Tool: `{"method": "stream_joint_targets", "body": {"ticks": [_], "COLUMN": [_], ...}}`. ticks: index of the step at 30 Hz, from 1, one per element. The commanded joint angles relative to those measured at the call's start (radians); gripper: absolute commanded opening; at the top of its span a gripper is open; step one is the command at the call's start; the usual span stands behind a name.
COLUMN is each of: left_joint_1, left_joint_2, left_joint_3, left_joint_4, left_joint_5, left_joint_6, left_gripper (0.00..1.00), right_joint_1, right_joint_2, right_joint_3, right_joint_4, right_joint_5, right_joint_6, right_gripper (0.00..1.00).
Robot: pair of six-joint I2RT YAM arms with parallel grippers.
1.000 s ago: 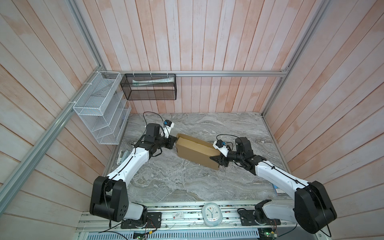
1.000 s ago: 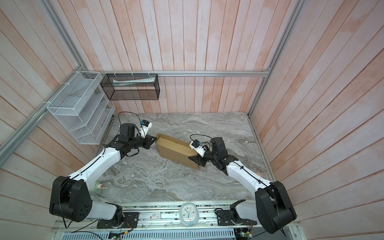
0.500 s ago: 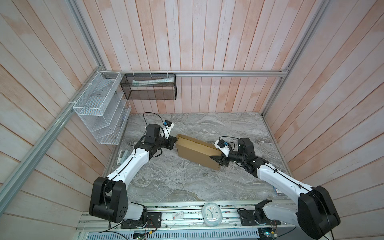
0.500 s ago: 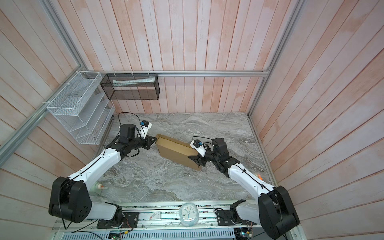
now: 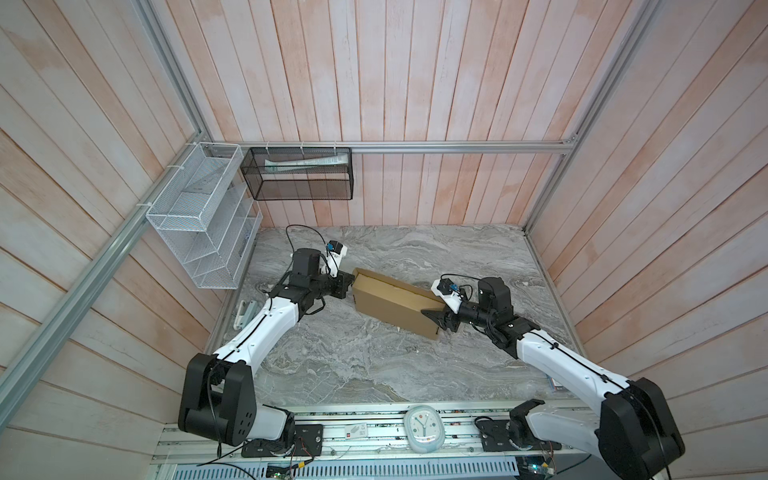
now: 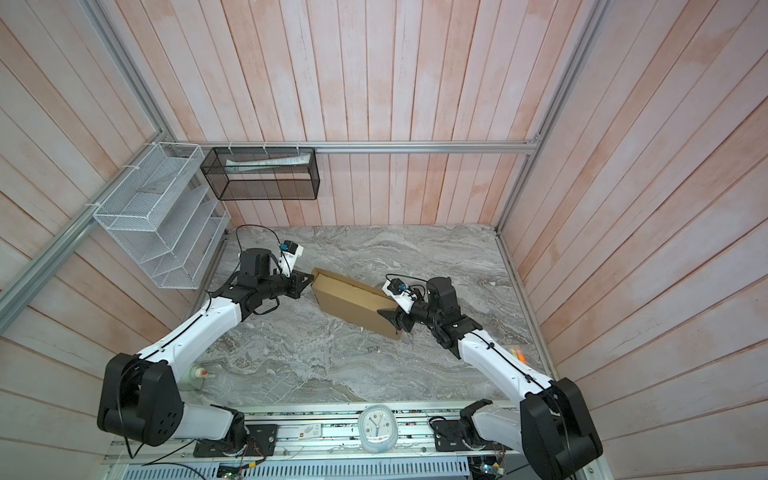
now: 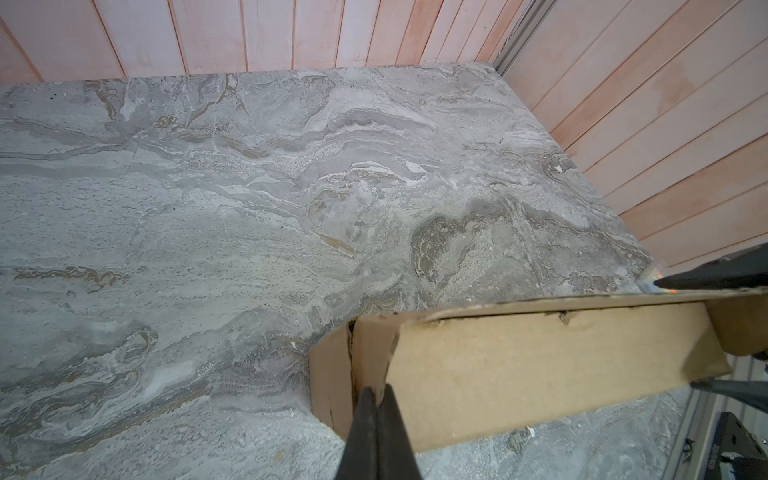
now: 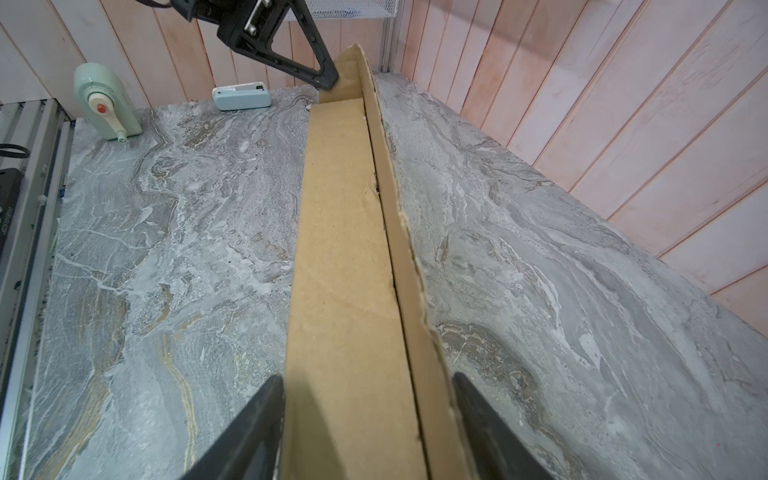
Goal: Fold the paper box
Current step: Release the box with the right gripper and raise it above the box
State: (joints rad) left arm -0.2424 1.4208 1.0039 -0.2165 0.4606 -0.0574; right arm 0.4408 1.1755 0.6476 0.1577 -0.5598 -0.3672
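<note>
In both top views, a white wire-mesh rack (image 5: 199, 224) hangs on the wall at 9 o'clock of the grey marble tabletop (image 5: 374, 365). A black mesh basket (image 5: 297, 174) hangs at about 11 o'clock.

The left gripper (image 5: 348, 286) reaches in from 8 o'clock. Its jaws are pressed together, and the tips touch the end of the paper box (image 5: 395, 299). The left wrist view shows the two fingers (image 7: 365, 419) side by side against the corner of that end. I cannot tell if a thin flap is pinched between them.

The plain brown corrugated cardboard box lies near the middle of the tabletop. It is folded into a long shallow shape that runs from 10 o'clock to 4 o'clock. In the right wrist view a flap along one long side of the box (image 8: 340, 249) is not fully flush, and a thin seam shows.

The right gripper (image 5: 432, 318) comes from 4 o'clock to the other end. Its jaws stand apart, one on each side of the box end.
</note>
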Motion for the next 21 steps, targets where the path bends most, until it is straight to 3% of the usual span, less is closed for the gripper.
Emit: {"method": "stream_joint_targets", "body": {"ticks": [1,21], "left_joint_1": [-0.003,-0.006], "left_joint_2": [-0.004,0.034], "left_joint_3": [-0.016,0.016], "left_joint_4": [-0.004,0.011], "left_joint_5": [-0.023,-0.011], "left_joint_6": [-0.012,-0.056], "left_gripper": [0.02,0.01], "right_joint_1": [0.003,-0.005], "right_joint_2": [-0.034,-0.15], "right_joint_3": [-0.02,-0.031], "right_joint_4": [0.009,-0.007], "right_joint_5": [0.042,0.079], "right_joint_6": [0.012,0.033], "right_gripper": [0.64,0.68]}}
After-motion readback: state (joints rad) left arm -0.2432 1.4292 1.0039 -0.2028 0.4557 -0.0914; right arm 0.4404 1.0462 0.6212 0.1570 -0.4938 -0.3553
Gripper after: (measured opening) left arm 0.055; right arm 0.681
